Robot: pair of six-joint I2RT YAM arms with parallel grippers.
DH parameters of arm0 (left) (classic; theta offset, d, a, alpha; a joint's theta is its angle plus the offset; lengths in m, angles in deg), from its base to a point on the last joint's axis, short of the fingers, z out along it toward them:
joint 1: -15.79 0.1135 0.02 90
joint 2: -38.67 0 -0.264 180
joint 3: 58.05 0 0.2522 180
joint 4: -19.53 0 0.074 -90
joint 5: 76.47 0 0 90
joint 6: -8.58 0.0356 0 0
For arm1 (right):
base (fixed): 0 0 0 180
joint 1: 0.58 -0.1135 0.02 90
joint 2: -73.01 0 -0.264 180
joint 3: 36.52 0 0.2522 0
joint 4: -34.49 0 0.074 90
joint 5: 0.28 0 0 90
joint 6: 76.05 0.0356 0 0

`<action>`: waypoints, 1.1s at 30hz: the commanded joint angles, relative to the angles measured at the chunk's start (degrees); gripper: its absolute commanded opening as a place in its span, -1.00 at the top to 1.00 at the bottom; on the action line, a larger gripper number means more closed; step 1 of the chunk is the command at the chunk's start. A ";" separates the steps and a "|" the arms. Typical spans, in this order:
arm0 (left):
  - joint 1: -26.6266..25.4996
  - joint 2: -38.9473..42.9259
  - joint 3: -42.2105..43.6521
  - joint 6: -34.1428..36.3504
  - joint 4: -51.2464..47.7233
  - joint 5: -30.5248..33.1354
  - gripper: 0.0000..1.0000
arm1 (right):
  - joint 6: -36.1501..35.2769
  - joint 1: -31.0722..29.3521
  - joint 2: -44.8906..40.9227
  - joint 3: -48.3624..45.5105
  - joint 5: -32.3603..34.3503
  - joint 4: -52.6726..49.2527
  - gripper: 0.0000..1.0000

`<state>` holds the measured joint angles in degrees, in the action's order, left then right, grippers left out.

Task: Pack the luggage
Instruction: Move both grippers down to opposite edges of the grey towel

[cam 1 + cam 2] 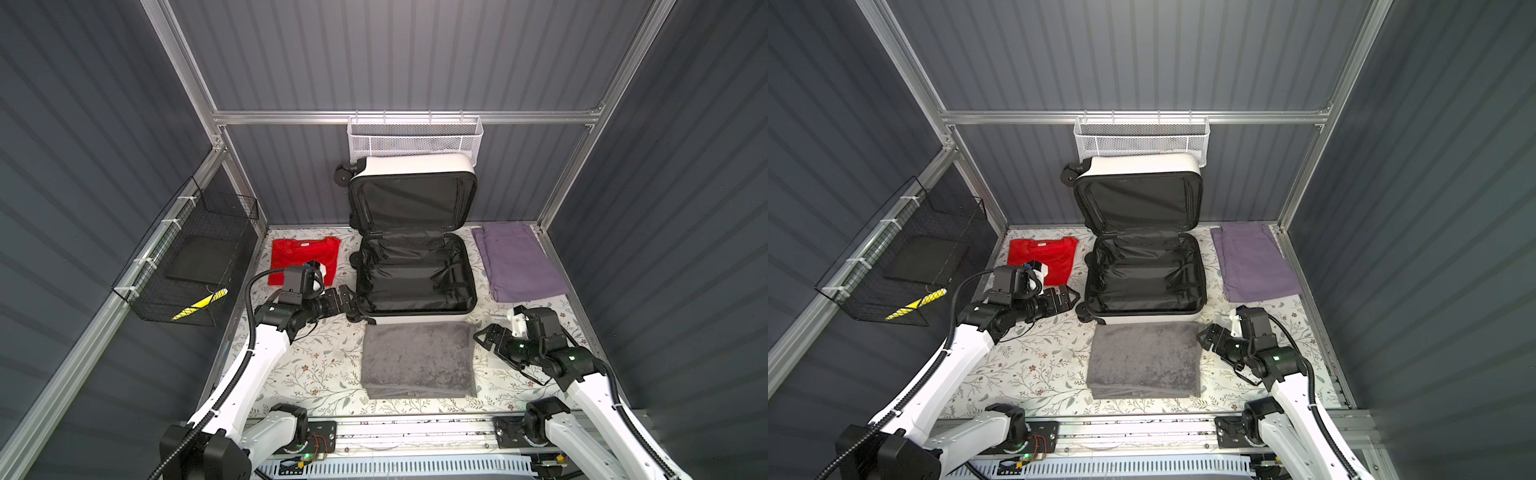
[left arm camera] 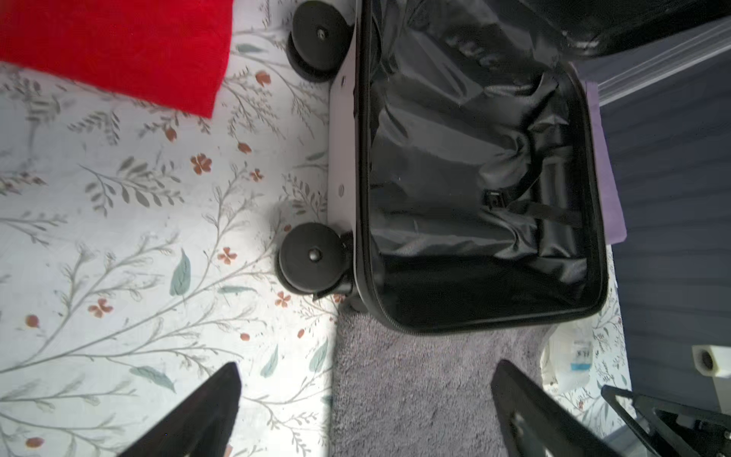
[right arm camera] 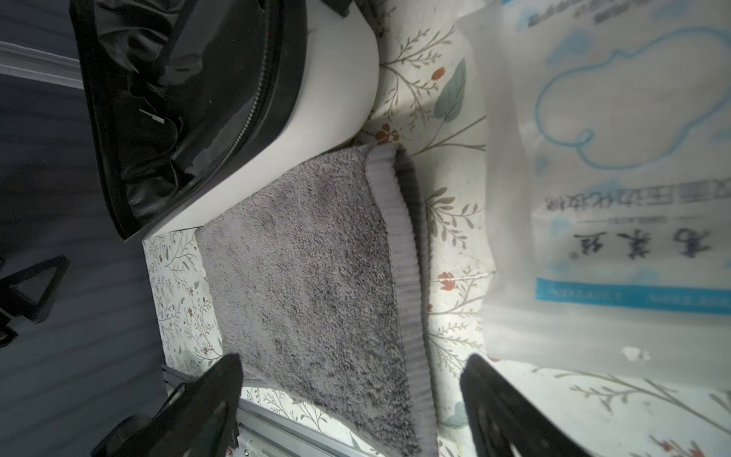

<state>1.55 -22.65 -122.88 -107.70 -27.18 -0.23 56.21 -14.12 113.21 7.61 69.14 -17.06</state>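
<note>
The luggage (image 1: 419, 319) (image 1: 1142, 319) lies open at the back middle, white shell, black lining, lid upright against the wall. A folded grey towel (image 1: 417, 359) (image 1: 1144, 359) lies in front of it. My left gripper (image 1: 347, 297) (image 2: 367, 368) is open beside the luggage's front left wheel (image 2: 312, 257), nothing between its fingers. My right gripper (image 1: 482, 334) (image 3: 353, 360) is open at the towel's right hemmed edge (image 3: 407, 277), the jaws still in the air above it. A red shirt (image 1: 303, 253) lies left of the luggage, purple trousers (image 1: 515, 262) right.
A translucent plastic packet (image 3: 613, 158) lies on the floral cloth by my right gripper. A white mesh basket (image 1: 415, 139) hangs on the back wall above the lid. A black wire basket (image 1: 187, 266) hangs on the left wall. An aluminium rail (image 1: 415, 430) runs along the front.
</note>
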 commanded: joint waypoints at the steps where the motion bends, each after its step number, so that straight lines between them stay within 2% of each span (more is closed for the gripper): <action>1: -0.44 3.22 3.14 -1.08 -2.57 -4.09 -0.99 | 1.82 -2.42 0.59 -1.70 3.34 0.65 -0.74; 10: -1.65 7.74 12.89 -3.69 -0.23 -9.78 -0.90 | 5.26 -7.59 5.11 -4.50 5.03 7.60 -0.68; 18: -2.96 6.25 19.08 -5.43 6.66 -13.53 -0.85 | 8.53 -10.65 8.16 -6.40 7.73 12.14 -0.63; 25: -7.42 1.82 20.81 -6.14 11.08 -10.98 -0.79 | 8.66 -13.47 11.83 -5.11 10.82 12.14 -0.60; 33: -11.72 -1.84 23.09 -7.25 15.34 -6.81 -0.69 | 10.04 -14.67 12.79 -5.98 13.02 12.83 -0.67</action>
<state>-9.23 -23.79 -100.52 -114.10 -13.96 -9.02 65.39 -28.43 125.74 1.78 80.31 -4.68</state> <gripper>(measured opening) 0.847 0.833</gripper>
